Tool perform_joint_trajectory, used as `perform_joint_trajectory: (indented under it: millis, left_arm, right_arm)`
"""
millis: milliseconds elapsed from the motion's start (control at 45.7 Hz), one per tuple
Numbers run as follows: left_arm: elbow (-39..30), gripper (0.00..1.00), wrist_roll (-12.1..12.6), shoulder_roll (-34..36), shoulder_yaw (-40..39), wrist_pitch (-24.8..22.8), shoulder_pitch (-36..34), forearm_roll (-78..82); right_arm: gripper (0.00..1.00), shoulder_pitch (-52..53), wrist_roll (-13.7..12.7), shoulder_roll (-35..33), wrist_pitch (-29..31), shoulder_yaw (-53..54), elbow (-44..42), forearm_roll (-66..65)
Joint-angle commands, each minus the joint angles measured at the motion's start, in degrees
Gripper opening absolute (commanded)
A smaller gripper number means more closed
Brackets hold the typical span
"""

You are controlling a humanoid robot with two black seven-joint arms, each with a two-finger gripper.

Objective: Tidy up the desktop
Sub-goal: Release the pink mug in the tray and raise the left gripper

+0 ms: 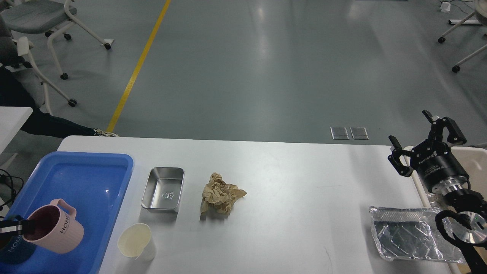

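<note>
The white desktop (296, 182) fills the lower half of the view. My left gripper (18, 227) comes in at the far left and is shut on the rim of a pink mug (57, 232), held tilted over the blue tray (91, 179). My right gripper (422, 141) is open and empty, raised above the desktop's right edge. On the desktop lie a small steel tin (163, 189), a crumpled brown paper (220, 195), a cream paper cup (136, 241) and a silver foil tray (407, 238).
A beige bin (473, 158) stands off the desktop's right edge, behind my right arm. Chairs (38, 23) stand on the grey floor at the back left. A second white table edge (13, 118) shows at the left.
</note>
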Motion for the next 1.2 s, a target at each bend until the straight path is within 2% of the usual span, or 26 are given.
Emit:
perform_joint_trajectory:
  millis: [0,372,635,744,1182]
  left_arm:
    - [1.61,0.01,-0.09,-1.84,0.01,1.09,2.47,0.08]
    - [4.25,0.02,-0.7,-2.63,-0.08,6.27,8.19,0.0]
    - [8.9,0.02,-1.14,-7.03,-0.08,8.73,9.77,-0.44]
    - [9.96,0.02,-1.05,-9.05,-0.08,9.09,10.29,-0.53]
    - [10.14,0.03,-1.05,-9.67,-0.16,10.67,11.61,-0.53]
  right_arm:
    - [1.0,0.0,0.0,-0.01,0.0,-0.01,-0.01,0.0]
    - [1.0,-0.17,0.0,-0.1,0.0,0.07,-0.01,0.0]
    - [1.0,-0.17,0.0,-0.01,0.0,-0.01,-0.01,0.0]
    - [1.0,-0.17,0.0,-0.01,0.0,0.07,-0.01,0.0]
    - [1.0,-0.09,0.0,-0.01,0.0,-0.01,-0.01,0.0]
